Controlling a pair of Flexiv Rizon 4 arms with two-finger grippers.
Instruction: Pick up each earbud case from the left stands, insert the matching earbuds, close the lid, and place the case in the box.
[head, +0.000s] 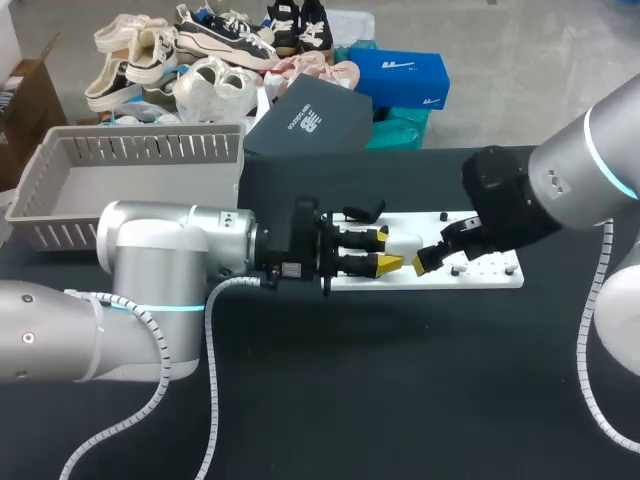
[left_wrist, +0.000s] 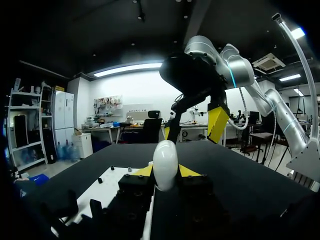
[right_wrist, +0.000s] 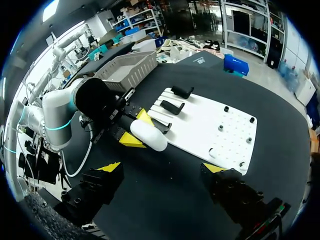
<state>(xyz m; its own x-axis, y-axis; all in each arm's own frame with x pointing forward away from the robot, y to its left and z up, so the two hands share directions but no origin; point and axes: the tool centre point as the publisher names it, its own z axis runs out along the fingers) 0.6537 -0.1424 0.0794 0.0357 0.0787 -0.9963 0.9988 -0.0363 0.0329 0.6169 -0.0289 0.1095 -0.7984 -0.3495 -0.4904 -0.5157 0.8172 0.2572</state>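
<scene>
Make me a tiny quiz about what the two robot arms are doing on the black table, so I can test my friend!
1. True or false: the left gripper is shut on the white oval earbud case.
2. Pick one. The right gripper is:
A. open, with nothing between its fingers
B. shut on a shoe
C. shut on a blue box
3. Short answer: what colour is the flat board with holes that the black stands sit on?

Key: 1 true; 2 A; 3 white.
</scene>
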